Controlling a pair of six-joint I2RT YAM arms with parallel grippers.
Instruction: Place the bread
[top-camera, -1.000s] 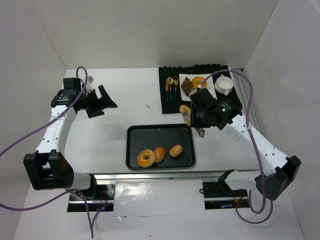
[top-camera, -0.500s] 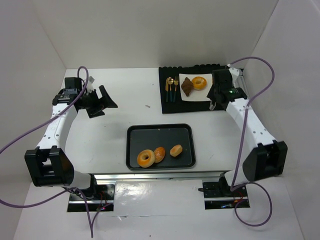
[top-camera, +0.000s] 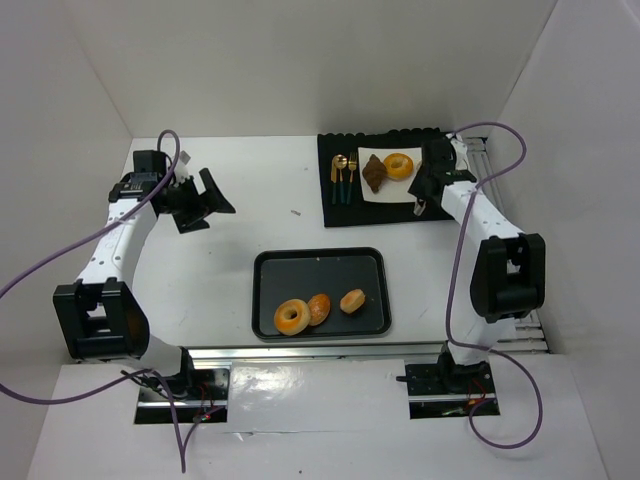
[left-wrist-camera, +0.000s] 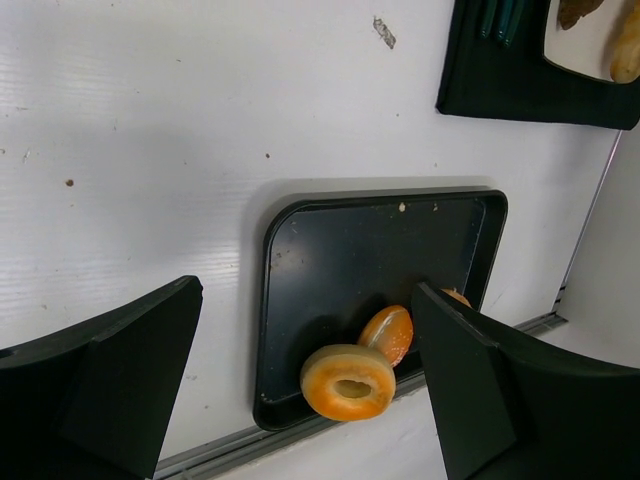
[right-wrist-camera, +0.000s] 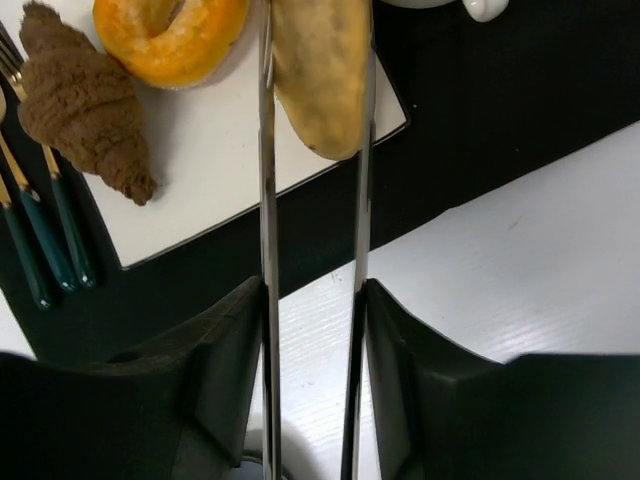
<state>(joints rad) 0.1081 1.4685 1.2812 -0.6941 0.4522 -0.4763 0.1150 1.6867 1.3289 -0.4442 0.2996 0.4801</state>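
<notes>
Tabletop (top-camera: 250, 190) overhead hides tongs' (right-wrist-camera: 266, 200) roll (right-wrist-camera: 322, 70); wrist shows it.

Tongs (right-wrist-camera: 266, 250) pinching tan roll (right-wrist-camera: 320, 70) at plate (right-wrist-camera: 220, 170); doughnut (right-wrist-camera: 170, 35), croissant (right-wrist-camera: 85, 110) alongside.

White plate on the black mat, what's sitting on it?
A brown croissant, an orange doughnut, and a tan roll pinched in metal tongs near its corner. Whether the roll touches the plate is hidden.
</notes>
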